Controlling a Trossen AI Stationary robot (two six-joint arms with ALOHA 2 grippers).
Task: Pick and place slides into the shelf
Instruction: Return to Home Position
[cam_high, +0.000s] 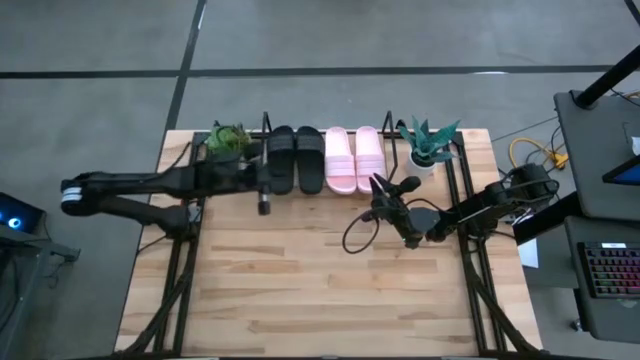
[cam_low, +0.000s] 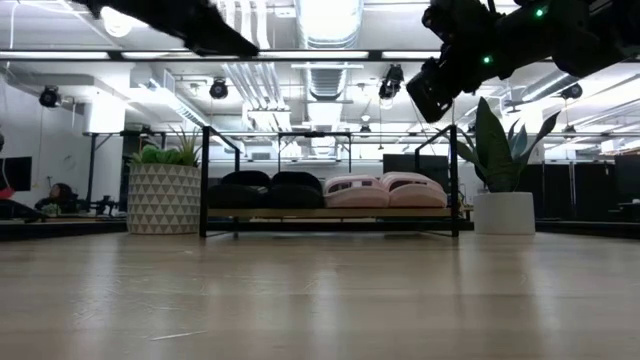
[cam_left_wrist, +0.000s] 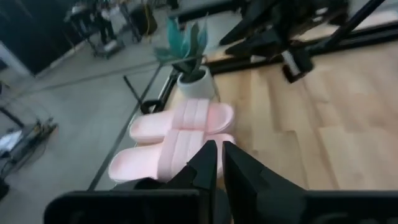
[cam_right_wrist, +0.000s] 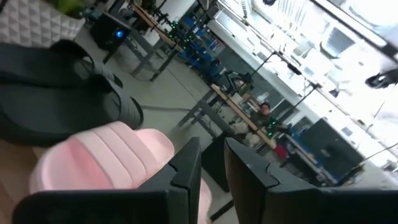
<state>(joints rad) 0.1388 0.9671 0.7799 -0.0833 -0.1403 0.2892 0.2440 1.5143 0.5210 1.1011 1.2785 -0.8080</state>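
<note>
slides (cam_high: 325, 160), two black and two pink, are lined up on the shelf (cam_low: 203, 180). they are judged light and bendy, best gripped at the strap. the left hand (cam_high: 264, 203) is closed and empty, the right hand (cam_high: 381, 190) slightly parted, empty.

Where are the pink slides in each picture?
High: pink slides on shelf, top middle.
Low: middle, shelf's right half.
Left wrist: just beyond left pincer.
Right wrist: beyond right pincer, beside black slides.
Landmark: white-potted plant beside them, except right wrist.
</note>
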